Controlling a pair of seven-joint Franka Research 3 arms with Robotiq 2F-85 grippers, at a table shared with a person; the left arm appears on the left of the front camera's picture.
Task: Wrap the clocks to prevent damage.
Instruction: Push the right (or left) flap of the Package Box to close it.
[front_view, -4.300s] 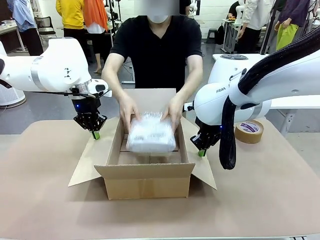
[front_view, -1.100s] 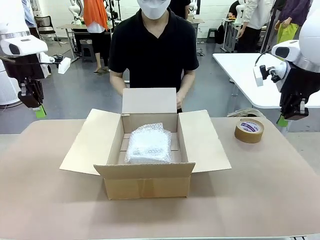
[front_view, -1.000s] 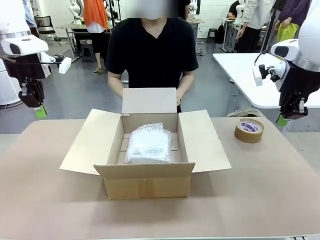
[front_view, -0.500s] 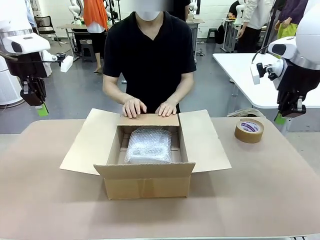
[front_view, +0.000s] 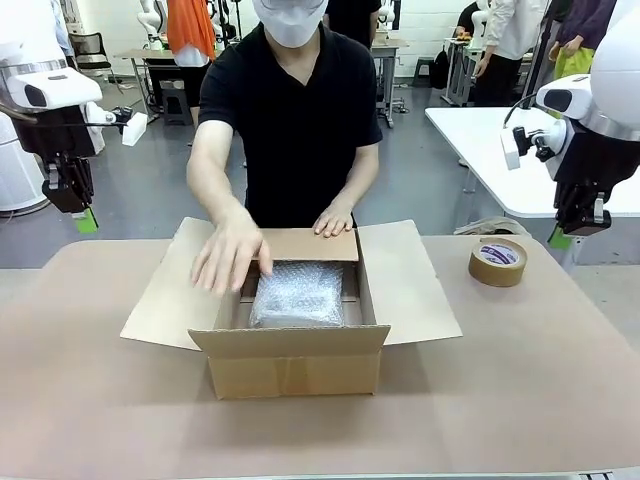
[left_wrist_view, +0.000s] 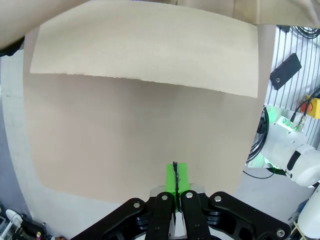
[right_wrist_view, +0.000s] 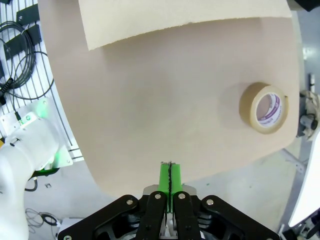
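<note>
The left end effector (front_view: 86, 222) is pressed shut on nothing and is held high above the left edge of the tabletop (front_view: 90, 400). The right end effector (front_view: 560, 238) is shut and empty too, raised beyond the tape roll (front_view: 498, 261). The far flap (front_view: 305, 243) is pressed down by one hand (front_view: 333, 219), and the other hand (front_view: 232, 255) is stretched over the box (front_view: 290, 362), so both arms are best held clear. The bubble-wrapped bundle (front_view: 297, 293) lies inside the box, well apart from both end effectors and between them.
</note>
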